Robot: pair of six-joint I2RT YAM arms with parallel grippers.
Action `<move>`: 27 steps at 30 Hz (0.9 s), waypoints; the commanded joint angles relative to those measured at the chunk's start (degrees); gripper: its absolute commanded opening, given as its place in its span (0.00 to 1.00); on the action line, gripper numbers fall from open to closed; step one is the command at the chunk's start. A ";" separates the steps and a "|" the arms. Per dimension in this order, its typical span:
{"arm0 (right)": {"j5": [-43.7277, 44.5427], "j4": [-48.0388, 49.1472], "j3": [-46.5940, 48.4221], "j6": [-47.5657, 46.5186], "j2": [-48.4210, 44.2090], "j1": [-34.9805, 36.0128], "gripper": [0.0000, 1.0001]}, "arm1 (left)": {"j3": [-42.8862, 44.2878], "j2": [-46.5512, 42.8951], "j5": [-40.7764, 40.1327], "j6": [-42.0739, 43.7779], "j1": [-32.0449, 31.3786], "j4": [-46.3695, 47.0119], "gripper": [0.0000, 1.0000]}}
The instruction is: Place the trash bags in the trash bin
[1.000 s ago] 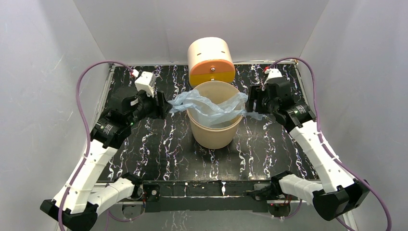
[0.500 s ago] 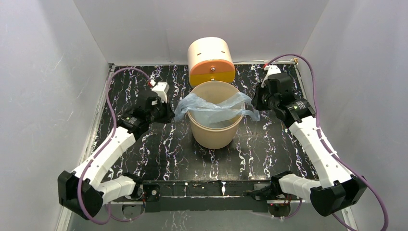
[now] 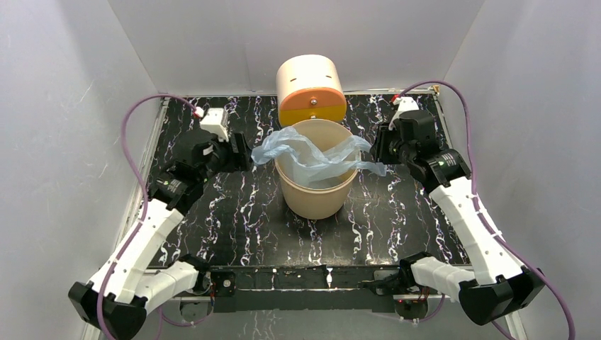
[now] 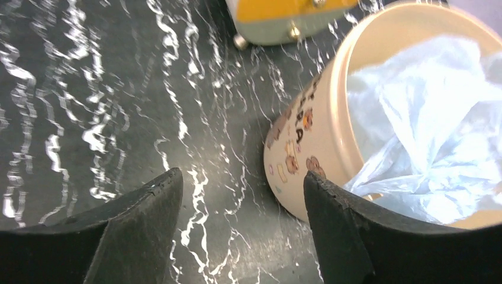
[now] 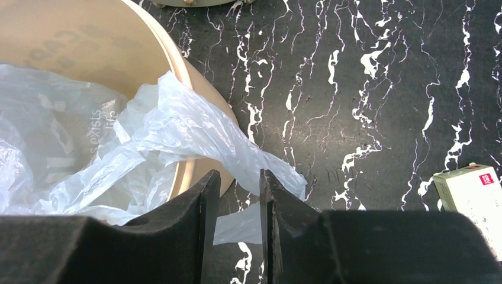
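Since half a second ago left gripper [image 4: 237, 201] has lifted back, jaws wide and empty over black marbled table [image 3: 234, 219], while right gripper [image 5: 235, 201] is part open near trash bags [image 3: 312, 157] draped across trash bin [image 3: 317, 195] rim, white walls close around.

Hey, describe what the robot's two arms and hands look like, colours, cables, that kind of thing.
Both arms have white link shells with black joint housings and black bases. A purple cable loops from each arm up to a small white wrist camera box with a red connector. The left hand and right hand are black, and the fingers look dark, matte, wedge-shaped.
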 commanded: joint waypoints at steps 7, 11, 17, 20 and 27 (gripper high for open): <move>-1.61 1.70 1.64 0.91 -2.76 -0.28 0.43 | 12.09 -1.22 -3.78 3.66 1.43 -7.74 0.89; -1.61 1.51 1.58 0.87 -3.20 -0.30 0.46 | 17.92 2.33 -0.23 6.53 1.79 -9.43 0.90; -1.48 1.30 1.52 0.70 -3.34 -0.32 0.50 | 25.32 5.62 10.25 9.26 2.58 -12.30 0.91; -2.40 1.37 1.78 0.63 -2.70 -0.32 0.50 | 28.17 10.95 18.18 12.98 2.66 -17.68 0.91; -3.85 1.82 1.38 0.62 -2.08 -0.32 0.53 | 22.08 14.65 31.55 19.05 2.91 -16.13 0.88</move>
